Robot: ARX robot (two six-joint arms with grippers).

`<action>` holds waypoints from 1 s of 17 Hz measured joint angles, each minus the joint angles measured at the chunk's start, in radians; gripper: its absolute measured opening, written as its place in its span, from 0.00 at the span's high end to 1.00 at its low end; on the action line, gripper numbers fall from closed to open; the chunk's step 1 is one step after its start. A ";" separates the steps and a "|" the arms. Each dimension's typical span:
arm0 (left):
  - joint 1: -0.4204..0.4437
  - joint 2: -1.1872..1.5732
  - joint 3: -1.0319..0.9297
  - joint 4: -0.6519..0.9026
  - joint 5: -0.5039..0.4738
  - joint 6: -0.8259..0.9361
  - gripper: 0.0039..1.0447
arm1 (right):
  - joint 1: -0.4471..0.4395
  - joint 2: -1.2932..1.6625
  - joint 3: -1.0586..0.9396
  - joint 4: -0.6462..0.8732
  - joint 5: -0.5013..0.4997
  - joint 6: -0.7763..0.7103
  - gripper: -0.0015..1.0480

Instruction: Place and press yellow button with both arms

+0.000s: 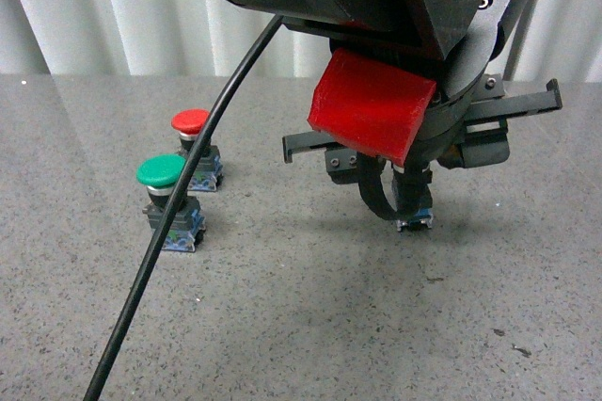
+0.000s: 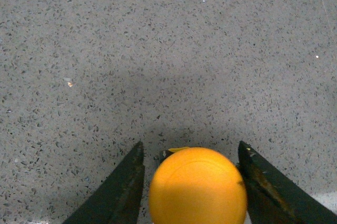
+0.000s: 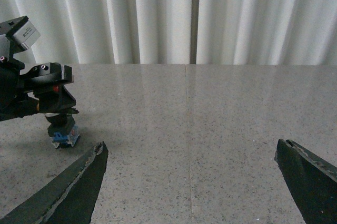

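Placing step: left gripper pinches the yellow button close to the tabletop; right gripper spread, empty. Next: seat it upright, release.

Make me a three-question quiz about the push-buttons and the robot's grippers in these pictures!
1. Where does the green-capped push-button stand?
A. Nearer the front camera than the red-capped push-button
B. Behind the red one
C. On top of the red one

2. How many push-buttons stand free on the speckled grey table?
A. One
B. Two
C. Four

3. What is the right gripper doing?
A. Shut on the green button
B. Shut on the red button
C. Open, holding nothing

Answers:
1 A: the green cap shows lower and closer in the front view.
2 B: only the green and red ones stand free, while the round yellow-capped push-button sits between the left gripper's fingers.
3 C: its fingers are wide apart with only bare table between them.
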 joint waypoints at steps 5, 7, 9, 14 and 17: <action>-0.010 0.000 -0.002 0.035 0.003 0.001 0.04 | 0.000 0.000 0.000 0.000 0.000 0.000 0.06; -0.011 -0.037 -0.031 0.065 0.001 0.021 0.06 | 0.000 0.000 0.000 0.000 0.000 0.000 0.06; -0.010 -0.122 -0.068 0.112 -0.002 0.060 0.06 | 0.000 0.000 0.000 0.000 0.000 0.000 0.06; 0.011 -0.465 -0.266 0.377 -0.167 0.419 0.06 | 0.000 0.000 0.000 0.000 0.000 0.000 0.06; 0.093 -0.646 -0.457 0.531 -0.272 0.573 0.16 | 0.000 0.000 0.000 0.000 0.000 0.000 0.06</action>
